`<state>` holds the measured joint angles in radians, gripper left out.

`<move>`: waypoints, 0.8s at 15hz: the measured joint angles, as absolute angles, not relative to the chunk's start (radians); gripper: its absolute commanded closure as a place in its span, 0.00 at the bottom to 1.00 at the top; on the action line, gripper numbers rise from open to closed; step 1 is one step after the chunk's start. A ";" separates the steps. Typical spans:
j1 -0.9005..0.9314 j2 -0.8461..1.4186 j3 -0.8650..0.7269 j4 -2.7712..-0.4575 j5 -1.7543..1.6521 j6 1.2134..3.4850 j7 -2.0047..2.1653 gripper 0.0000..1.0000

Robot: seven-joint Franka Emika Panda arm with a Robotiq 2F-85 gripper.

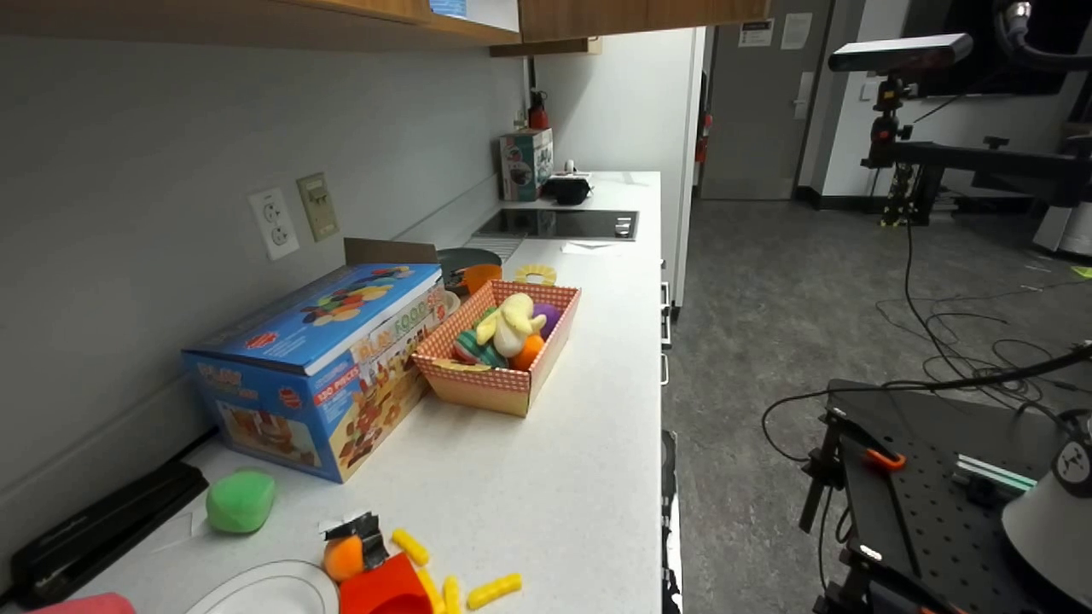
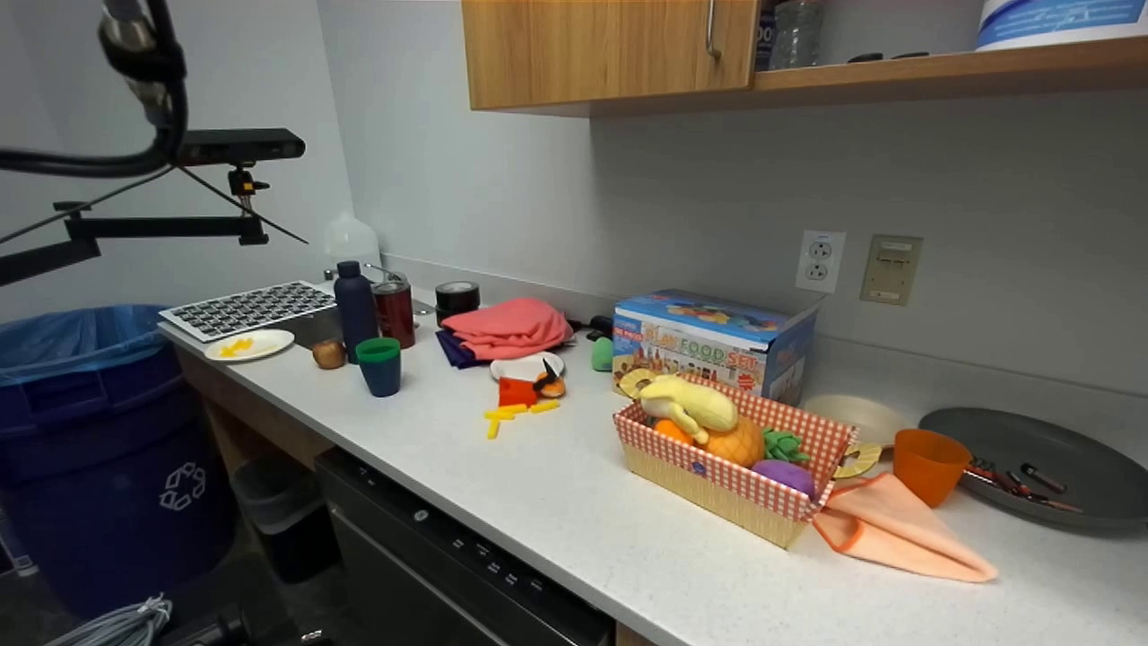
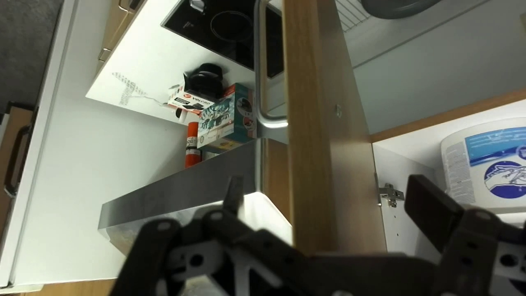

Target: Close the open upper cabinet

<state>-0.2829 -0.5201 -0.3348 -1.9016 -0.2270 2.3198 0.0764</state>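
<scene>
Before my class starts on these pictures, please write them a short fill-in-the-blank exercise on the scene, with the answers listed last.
1. The upper cabinet door stands ____, showing a white tub inside.
2. In the wrist view, the hand holds its two fingers far ____, not close together.
3. The toy-food box has PLAY FOOD ____ printed on its side.
4. The large bin with the recycling symbol is coloured ____.

Missing words: open; apart; SET; blue.

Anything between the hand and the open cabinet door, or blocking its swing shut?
Nothing visible stands between the hand and the cabinet door; in the wrist view the door shows between the spread fingers. The finger on the door's inner side may obstruct closing. The white tub stands inside the cabinet, seemingly clear.
</scene>
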 measured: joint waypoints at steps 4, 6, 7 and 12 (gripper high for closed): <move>-0.275 -0.520 -0.335 -1.901 -0.165 2.319 0.006 0.00; -0.262 -0.533 -0.335 -1.897 -0.125 2.314 -0.037 0.00; -0.252 -0.539 -0.334 -1.894 -0.107 2.311 -0.054 0.00; -0.207 -0.564 -0.330 -1.900 -0.044 2.299 -0.103 0.00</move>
